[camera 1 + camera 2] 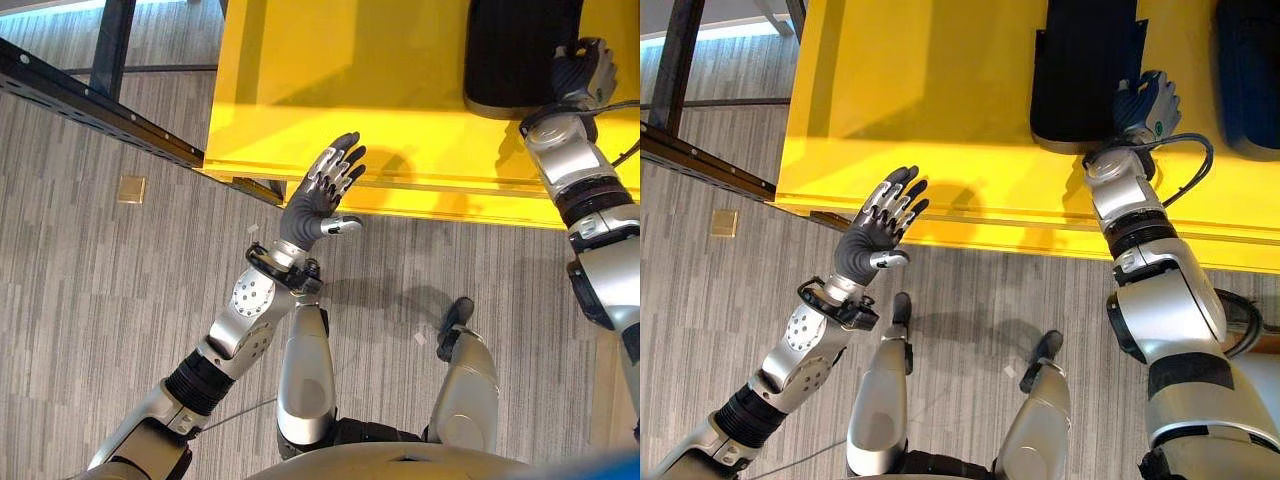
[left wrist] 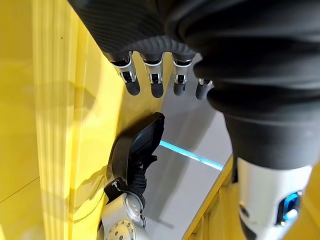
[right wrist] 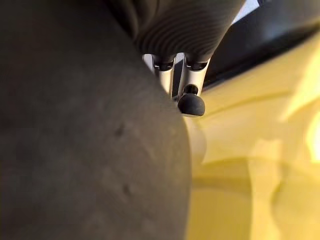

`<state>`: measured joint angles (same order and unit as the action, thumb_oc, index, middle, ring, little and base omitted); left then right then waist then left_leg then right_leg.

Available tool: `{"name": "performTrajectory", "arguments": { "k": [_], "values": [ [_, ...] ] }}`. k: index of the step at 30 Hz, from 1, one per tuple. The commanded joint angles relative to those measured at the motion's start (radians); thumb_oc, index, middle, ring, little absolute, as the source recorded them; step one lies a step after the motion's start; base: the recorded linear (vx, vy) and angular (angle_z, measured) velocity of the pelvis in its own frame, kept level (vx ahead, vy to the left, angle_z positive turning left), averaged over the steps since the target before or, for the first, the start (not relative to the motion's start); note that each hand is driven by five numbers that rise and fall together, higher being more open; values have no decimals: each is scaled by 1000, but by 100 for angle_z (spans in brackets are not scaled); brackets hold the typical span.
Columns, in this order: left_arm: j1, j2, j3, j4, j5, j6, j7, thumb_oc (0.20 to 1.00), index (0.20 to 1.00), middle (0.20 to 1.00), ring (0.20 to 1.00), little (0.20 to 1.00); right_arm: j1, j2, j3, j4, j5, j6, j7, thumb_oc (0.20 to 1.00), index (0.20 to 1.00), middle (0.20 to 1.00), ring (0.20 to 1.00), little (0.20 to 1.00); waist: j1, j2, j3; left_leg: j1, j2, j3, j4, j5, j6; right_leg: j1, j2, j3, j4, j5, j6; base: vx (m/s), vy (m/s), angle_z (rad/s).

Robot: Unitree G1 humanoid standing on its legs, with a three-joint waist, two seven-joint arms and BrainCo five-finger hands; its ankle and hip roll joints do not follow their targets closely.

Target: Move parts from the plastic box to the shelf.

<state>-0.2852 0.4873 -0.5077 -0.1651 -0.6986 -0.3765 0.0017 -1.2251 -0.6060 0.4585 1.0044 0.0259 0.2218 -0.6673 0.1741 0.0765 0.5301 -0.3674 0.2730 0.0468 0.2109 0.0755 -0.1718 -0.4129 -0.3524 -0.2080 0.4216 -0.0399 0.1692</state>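
Observation:
A black part (image 1: 515, 50) lies on the yellow surface (image 1: 340, 90), also seen as the black part (image 1: 1085, 70) in the right eye view. My right hand (image 1: 1145, 103) sits at the part's near right corner, its fingers curled on that edge. The left wrist view shows the same black part (image 2: 137, 145) with the right hand (image 2: 134, 182) at its end. My left hand (image 1: 318, 200) hovers open at the yellow surface's near edge, fingers straight and spread, holding nothing.
A dark blue object (image 1: 1250, 75) rests on the yellow surface to the right of the black part. A black perforated metal rail (image 1: 90, 100) runs diagonally at the left. A small tan plate (image 1: 131, 189) is set in the grey floor.

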Motion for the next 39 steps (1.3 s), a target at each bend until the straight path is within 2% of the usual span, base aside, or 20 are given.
{"name": "performTrajectory", "arguments": {
  "k": [1,8,25,31,32,39],
  "values": [
    [5,15,-7,-117,-21,-35,-32,1000,1000,1000,1000,1000,-175,-56,58,-14,-89,-45,-9,200,200,200,200,200,26,17,-10,14,3,112,32,-12,51,-23,37,-55,108,-52,-47,0,0,0],
    [11,25,-7,-119,-29,-31,-44,1000,1000,1000,1000,1000,-184,-73,89,-17,-146,-36,0,200,200,200,200,200,28,22,-10,11,0,108,40,-16,53,-29,32,-53,119,-54,-45,12,-3,0],
    [5,24,-6,-125,-33,-12,-53,1000,1000,1000,1000,1000,-193,-49,71,-5,-83,-17,-29,200,200,200,200,200,29,36,-10,-16,3,107,59,-26,53,-63,22,-46,148,-64,-49,2,-1,0],
    [3,19,-13,-125,-49,14,-93,1000,1000,1000,1000,1000,-188,-44,66,-2,-49,-24,-35,200,200,200,200,200,28,39,-10,-19,2,106,57,-24,53,-68,21,-42,154,-66,-49,0,0,0],
    [-2,21,-19,-129,-58,15,-90,1000,1000,1000,1000,1000,-186,-43,57,-11,-61,-34,-39,1000,1000,1000,1000,1000,25,40,-10,-23,2,106,55,-23,53,-71,21,-41,151,-64,-46,0,0,0],
    [8,19,-24,-121,-46,-3,-84,1000,1000,1000,1000,1000,-178,-39,63,-12,-112,-10,-80,1000,1000,1000,1000,1000,25,41,-10,-15,0,110,50,-24,54,-63,23,-41,136,-58,-45,0,0,0]
  ]
}}
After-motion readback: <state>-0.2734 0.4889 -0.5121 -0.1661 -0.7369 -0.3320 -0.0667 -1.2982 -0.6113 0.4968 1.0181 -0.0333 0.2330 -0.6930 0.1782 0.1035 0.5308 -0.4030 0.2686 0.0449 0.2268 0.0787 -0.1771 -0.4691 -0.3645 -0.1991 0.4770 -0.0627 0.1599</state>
